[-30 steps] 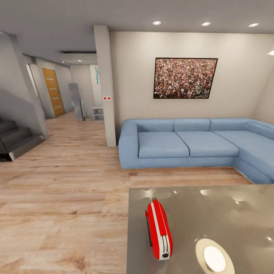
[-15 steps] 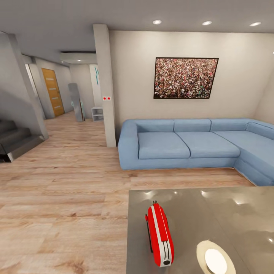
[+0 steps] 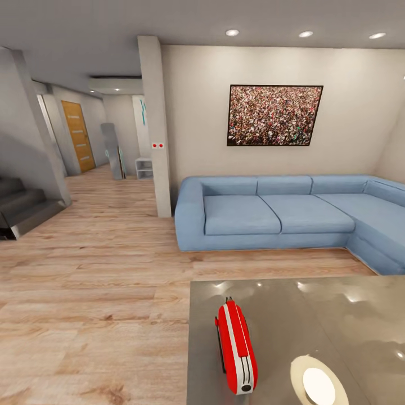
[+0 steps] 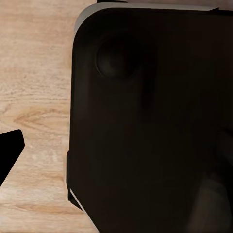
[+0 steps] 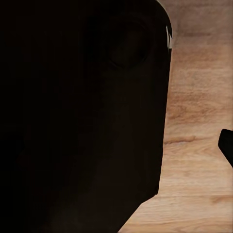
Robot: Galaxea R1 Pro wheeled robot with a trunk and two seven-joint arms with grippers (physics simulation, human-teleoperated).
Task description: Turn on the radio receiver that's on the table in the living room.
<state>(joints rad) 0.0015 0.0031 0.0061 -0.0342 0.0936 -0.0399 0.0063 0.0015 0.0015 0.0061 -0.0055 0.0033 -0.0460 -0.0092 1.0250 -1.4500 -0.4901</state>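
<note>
The radio receiver point(image 3: 236, 346), a small red box with white trim stripes, stands on edge near the left side of the grey glossy table point(image 3: 343, 315), low in the head view. I see its narrow end and a thin wire handle at its far end; the dial is hidden. In the left wrist view a black tip point(image 4: 9, 150), perhaps a finger of my left gripper, pokes in over wood floor. A similar black tip point(image 5: 227, 145) shows in the right wrist view. Neither tip reveals how the jaws stand.
A flat white-cream disc point(image 3: 318, 383) lies on the table right of the radio. Behind the table are a blue sectional sofa point(image 3: 270, 216), a framed crowd picture point(image 3: 274, 115) and a pillar point(image 3: 154, 129). Wood floor point(image 3: 95, 292) stretches left toward stairs point(image 3: 22, 205). A dark robot panel point(image 4: 150, 121) blocks both wrist views.
The whole head view shifted slightly a second ago, so the camera moved a little; it has held still for the last half second. The radio and disc stay in place.
</note>
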